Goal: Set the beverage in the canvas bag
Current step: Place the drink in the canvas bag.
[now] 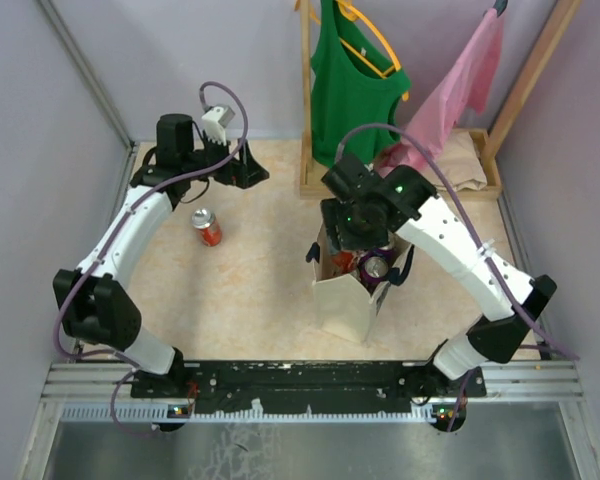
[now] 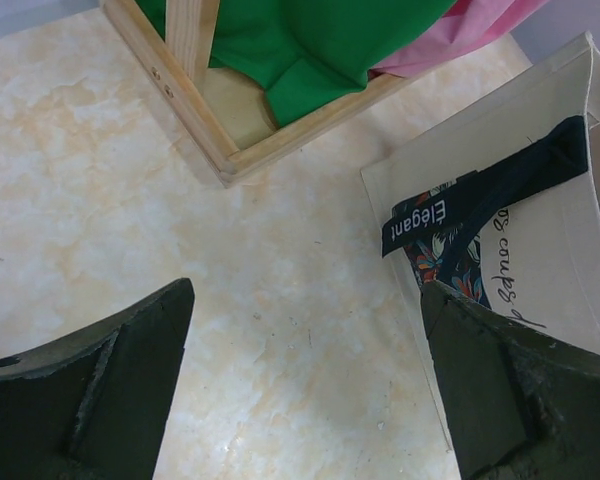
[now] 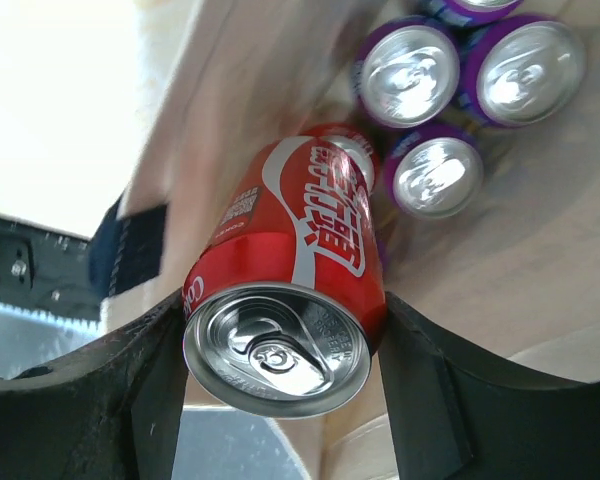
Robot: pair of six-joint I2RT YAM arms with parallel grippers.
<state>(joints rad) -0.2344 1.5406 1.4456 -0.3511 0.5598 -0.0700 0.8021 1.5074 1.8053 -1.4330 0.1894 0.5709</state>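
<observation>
The cream canvas bag (image 1: pixel 345 300) with navy straps stands upright at centre right. My right gripper (image 1: pixel 362 238) reaches down into its open top. In the right wrist view the gripper (image 3: pixel 280 312) is shut on a red cola can (image 3: pixel 300 230), held by its sides inside the bag above several purple cans (image 3: pixel 438 175) on the bag's floor. A second red can (image 1: pixel 207 228) stands on the table, left of the bag. My left gripper (image 1: pixel 252 172) hovers open and empty behind that can. Its wrist view (image 2: pixel 305 300) shows the bag's wall (image 2: pixel 540 140) and strap (image 2: pixel 480 195).
A wooden clothes rack (image 1: pixel 400 186) stands at the back, right behind the bag, with a green tank top (image 1: pixel 355 80) and a pink garment (image 1: pixel 460 90) hanging on it. Its base frame (image 2: pixel 210 130) lies close to my left gripper. Grey walls close in both sides.
</observation>
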